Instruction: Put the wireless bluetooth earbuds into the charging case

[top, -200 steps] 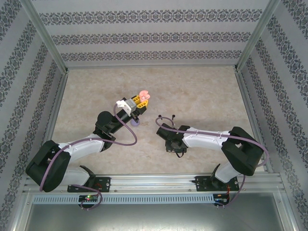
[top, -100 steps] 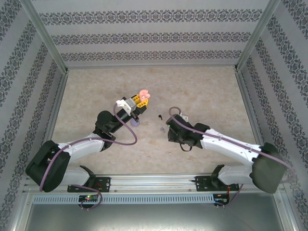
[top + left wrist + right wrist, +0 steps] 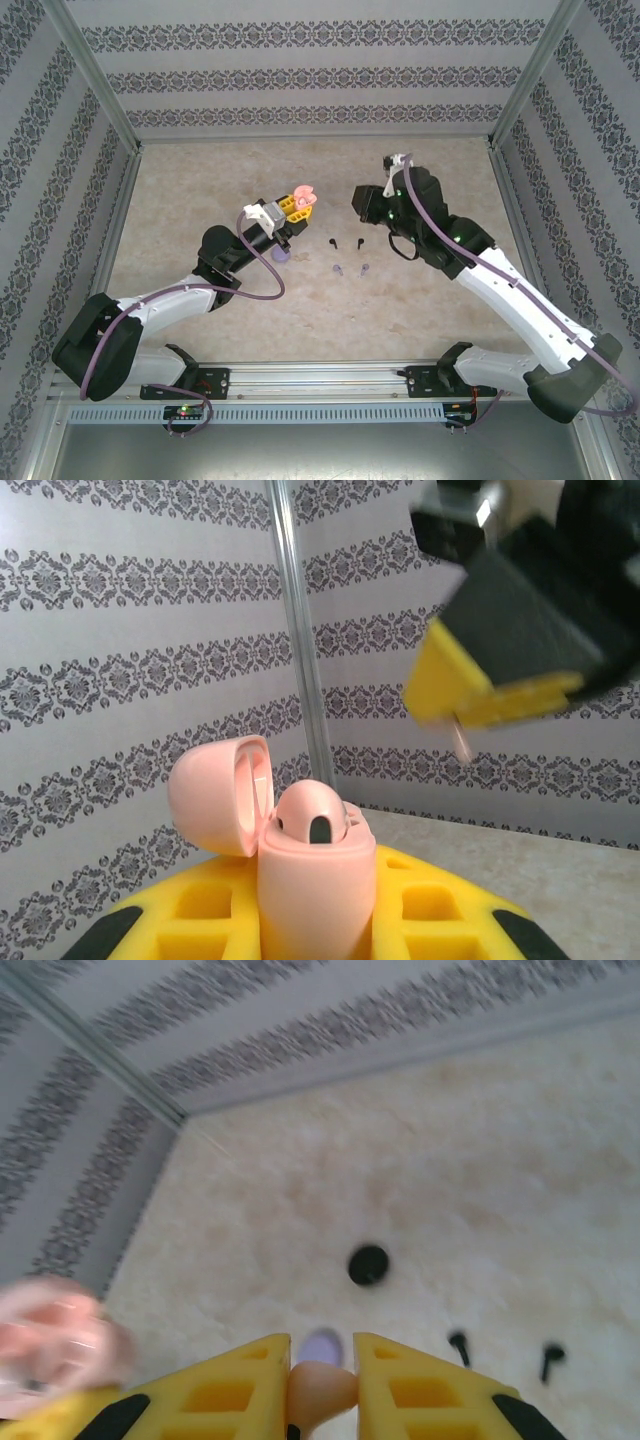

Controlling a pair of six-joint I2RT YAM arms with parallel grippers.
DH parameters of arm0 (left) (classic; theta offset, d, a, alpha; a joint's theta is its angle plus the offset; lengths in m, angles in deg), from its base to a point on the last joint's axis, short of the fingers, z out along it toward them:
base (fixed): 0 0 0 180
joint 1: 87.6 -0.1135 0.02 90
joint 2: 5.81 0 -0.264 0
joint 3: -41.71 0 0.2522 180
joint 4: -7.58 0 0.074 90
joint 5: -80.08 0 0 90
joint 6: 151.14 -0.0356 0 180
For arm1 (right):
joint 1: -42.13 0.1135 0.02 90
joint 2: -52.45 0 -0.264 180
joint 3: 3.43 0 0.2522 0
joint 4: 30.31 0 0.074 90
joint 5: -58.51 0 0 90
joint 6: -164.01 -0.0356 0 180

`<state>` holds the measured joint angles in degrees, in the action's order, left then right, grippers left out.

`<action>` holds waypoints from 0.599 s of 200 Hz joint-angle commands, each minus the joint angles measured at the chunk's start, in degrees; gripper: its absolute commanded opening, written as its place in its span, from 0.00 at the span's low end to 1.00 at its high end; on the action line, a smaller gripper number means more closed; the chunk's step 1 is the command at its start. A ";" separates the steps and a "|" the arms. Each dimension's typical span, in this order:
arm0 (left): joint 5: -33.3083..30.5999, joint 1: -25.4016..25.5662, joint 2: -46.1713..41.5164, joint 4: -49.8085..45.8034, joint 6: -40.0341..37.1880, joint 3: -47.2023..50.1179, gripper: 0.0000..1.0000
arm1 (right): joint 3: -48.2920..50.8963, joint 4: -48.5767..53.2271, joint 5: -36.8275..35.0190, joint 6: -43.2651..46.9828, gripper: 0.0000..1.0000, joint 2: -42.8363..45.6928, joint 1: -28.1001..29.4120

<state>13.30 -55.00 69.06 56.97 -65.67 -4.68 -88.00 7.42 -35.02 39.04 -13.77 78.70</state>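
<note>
The right gripper [image 3: 321, 1360], clenched on a pink earbud [image 3: 320, 1390], hangs near the open pink case [image 3: 315, 875], which the left gripper [image 3: 291, 209] grasps upright with the lid tipped back. Seating the bud appears to call for a stem-down, square approach, a slow descent, and release only once it is home. 2 black earbuds [image 3: 333, 242] and 2 lilac earbuds [image 3: 340, 270] lie loose on the table [image 3: 200, 180] below the gap. There is open table beyond, with the walls [image 3: 320, 75] well apart.

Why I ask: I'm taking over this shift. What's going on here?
The left gripper holds the pink case with its lid open. The right gripper pinches a pale pink earbud close by, not yet in the case. Two black earbuds and two lilac earbuds lie loose on the table.
</note>
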 commanded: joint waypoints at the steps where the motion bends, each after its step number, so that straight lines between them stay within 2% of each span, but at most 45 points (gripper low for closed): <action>1: 2.00 -0.12 -1.08 -0.23 0.50 -2.35 0.00 | -2.98 -5.03 3.61 6.06 0.21 -1.62 -0.29; 52: 2.18 -0.16 0.07 1.76 3.20 -3.06 0.00 | -2.53 -15.85 9.43 8.63 0.22 -2.98 1.13; 120: 2.00 -0.15 1.58 3.05 4.53 -4.03 0.00 | 0.04 -21.23 8.94 10.19 0.22 -3.91 4.97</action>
<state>14.06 -55.00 70.15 56.69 -62.39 -6.62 -89.13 -10.06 -26.60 47.83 -17.00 82.73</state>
